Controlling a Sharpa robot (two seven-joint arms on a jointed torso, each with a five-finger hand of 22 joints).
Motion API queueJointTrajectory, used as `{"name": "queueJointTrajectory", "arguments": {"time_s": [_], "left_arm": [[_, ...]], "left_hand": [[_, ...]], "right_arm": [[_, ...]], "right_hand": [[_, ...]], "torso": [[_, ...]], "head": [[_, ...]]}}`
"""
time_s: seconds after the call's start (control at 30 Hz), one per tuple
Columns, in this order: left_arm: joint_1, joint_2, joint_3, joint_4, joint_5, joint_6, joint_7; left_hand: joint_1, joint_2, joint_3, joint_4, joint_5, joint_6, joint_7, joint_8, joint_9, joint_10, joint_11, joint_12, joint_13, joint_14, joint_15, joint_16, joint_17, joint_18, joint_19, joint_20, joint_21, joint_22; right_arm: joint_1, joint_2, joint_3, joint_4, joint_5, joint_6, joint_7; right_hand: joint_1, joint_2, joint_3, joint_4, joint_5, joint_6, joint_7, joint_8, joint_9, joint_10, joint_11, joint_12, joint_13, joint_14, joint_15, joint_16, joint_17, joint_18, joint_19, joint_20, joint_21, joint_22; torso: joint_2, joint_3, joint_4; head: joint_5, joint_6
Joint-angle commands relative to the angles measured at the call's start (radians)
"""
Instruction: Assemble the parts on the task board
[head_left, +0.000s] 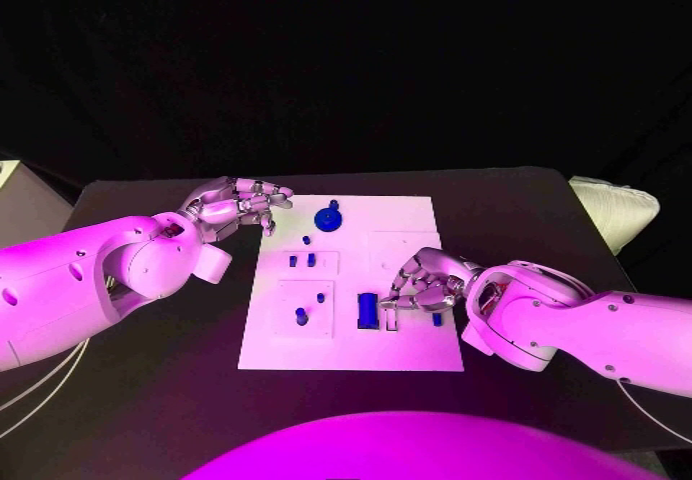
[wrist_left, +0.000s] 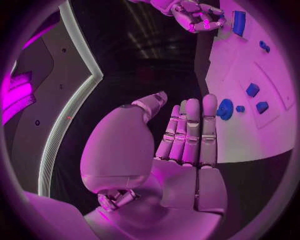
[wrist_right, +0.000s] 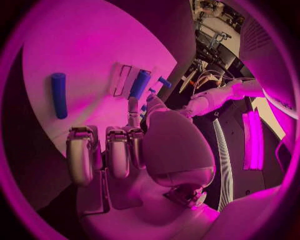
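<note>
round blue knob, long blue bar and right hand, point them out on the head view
round blue knob (head_left: 329, 218), head view, its top face
long blue bar (head_left: 366, 311), head view, mid-length
right hand (head_left: 423, 283), head view, back of the hand

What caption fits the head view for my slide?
Both hands hover at the board, blue parts on it: left hand at its far corner, right hand over its right side, near the block.

A dark table (head_left: 159, 390) filled the middle of the head view, its far edge running across the upper half of the frame. On it, at the centre, lay the white task board (head_left: 411, 345), flat and roughly square to the table's edges, with bare tabletop showing on every side of it.
</note>
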Motion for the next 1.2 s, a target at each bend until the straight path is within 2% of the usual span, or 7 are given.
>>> {"name": "queueJointTrajectory", "arguments": {"time_s": [0.03, 0.13, 0.27, 0.4, 0.63, 0.8, 1.2], "left_arm": [[0.0, 0.004, 0.001, 0.0, -0.002, 0.014, 0.007], [0.0, 0.005, 0.001, 0.0, -0.002, 0.014, 0.008], [0.0, 0.006, 0.0, 0.001, -0.001, 0.012, 0.014], [-0.001, 0.006, 0.0, 0.003, 0.0, 0.01, 0.02], [-0.003, 0.005, 0.0, 0.005, 0.001, 0.009, 0.026], [-0.005, 0.004, 0.0, 0.007, 0.001, 0.01, 0.027], [-0.006, 0.0, 0.0, 0.009, 0.002, 0.012, 0.025]], "left_hand": [[0.009, 0.002, 0.001, 0.004, 0.001, -0.008, 0.0, 0.002, -0.001, -0.006, 0.003, 0.007, 0.001, -0.009, 0.002, -0.003, 0.002, 0.014, -0.004, 0.0, -0.007, -0.001], [0.009, 0.002, 0.001, 0.004, 0.001, -0.008, 0.0, 0.002, -0.001, -0.006, 0.003, 0.007, 0.001, -0.009, 0.002, -0.003, 0.002, 0.014, -0.004, 0.0, -0.007, -0.001], [0.008, 0.004, 0.0, 0.008, 0.001, -0.008, 0.0, 0.002, -0.002, -0.008, 0.003, 0.008, 0.001, -0.009, 0.002, -0.003, 0.002, 0.014, -0.003, 0.001, -0.007, -0.001], [0.008, 0.004, 0.0, 0.008, 0.001, -0.008, 0.0, 0.002, -0.002, -0.008, 0.003, 0.008, 0.001, -0.009, 0.002, -0.003, 0.002, 0.014, -0.003, 0.001, -0.007, -0.001], [0.008, 0.004, 0.0, 0.008, 0.001, -0.008, 0.0, 0.002, -0.002, -0.008, 0.003, 0.008, 0.001, -0.009, 0.002, -0.003, 0.002, 0.014, -0.003, 0.001, -0.007, -0.001], [0.008, 0.004, 0.0, 0.008, 0.001, -0.008, 0.0, 0.002, -0.002, -0.008, 0.003, 0.008, 0.001, -0.009, 0.002, -0.003, 0.002, 0.014, -0.003, 0.001, -0.007, -0.001], [0.008, 0.003, -0.001, 0.01, 0.0, -0.008, 0.0, 0.003, -0.002, -0.007, 0.003, 0.009, 0.002, -0.01, 0.002, -0.003, 0.002, 0.014, -0.003, 0.001, -0.007, -0.001]], "right_arm": [[0.015, -0.031, 0.001, 0.007, 0.144, -0.046, 0.099], [0.026, -0.058, 0.001, 0.003, 0.173, -0.009, 0.1], [0.036, -0.103, 0.001, -0.004, 0.166, 0.065, 0.084], [0.039, -0.144, 0.0, 0.005, 0.114, 0.094, 0.069], [0.033, -0.191, -0.003, 0.024, 0.001, 0.086, 0.027], [0.017, -0.204, -0.006, 0.031, -0.08, 0.065, -0.014], [-0.022, -0.176, -0.01, 0.012, -0.181, 0.007, -0.124]], "right_hand": [[0.006, -0.004, 0.004, 0.005, 0.005, -0.008, 0.002, -0.007, -0.002, 0.097, 0.006, -0.006, 0.255, 0.099, 0.001, -0.003, 0.247, -0.006, 0.081, -0.002, -0.007, 0.232], [0.02, -0.004, 0.013, 0.001, 0.005, -0.027, 0.011, -0.02, -0.009, 0.097, 0.013, -0.008, 0.254, 0.098, 0.007, -0.004, 0.245, -0.005, 0.079, 0.002, -0.012, 0.23], [0.042, -0.022, 0.019, -0.006, -0.008, -0.054, 0.026, -0.045, -0.02, 0.091, 0.026, -0.024, 0.247, 0.095, 0.018, -0.01, 0.232, -0.001, 0.074, 0.012, -0.03, 0.223], [0.055, -0.04, 0.019, -0.007, -0.028, -0.07, 0.037, -0.064, -0.027, 0.088, 0.036, -0.031, 0.244, 0.094, 0.027, -0.012, 0.228, 0.0, 0.072, 0.02, -0.035, 0.222], [0.054, -0.064, 0.009, 0.001, -0.042, -0.048, 0.033, -0.058, -0.024, 0.084, 0.034, -0.04, 0.24, 0.094, 0.027, -0.013, 0.226, 0.001, 0.071, 0.023, -0.04, 0.22], [0.043, -0.074, 0.003, 0.008, -0.046, -0.024, 0.025, -0.047, -0.019, 0.083, 0.028, -0.043, 0.239, 0.094, 0.023, -0.013, 0.226, 0.001, 0.072, 0.021, -0.038, 0.221], [-0.01, -0.071, -0.006, 0.011, -0.045, 0.007, 0.011, -0.028, -0.01, 0.081, 0.016, -0.049, 0.236, 0.093, 0.013, -0.015, 0.224, 0.003, 0.07, 0.013, -0.047, 0.218]], "torso": [[-0.001, -0.0005, -0.0003], [-0.001, -0.0013, -0.0001], [-0.001, -0.0023, 0.0], [0.002, -0.0011, 0.0011], [0.0, -0.002, -0.0008], [0.001, -0.0023, 0.0008], [0.003, -0.0026, 0.0032]], "head": [[-0.005, 0.0], [-0.012, 0.0], [-0.015, 0.0], [-0.019, 0.0], [-0.032, 0.0], [-0.036, 0.001], [-0.035, 0.0]]}}
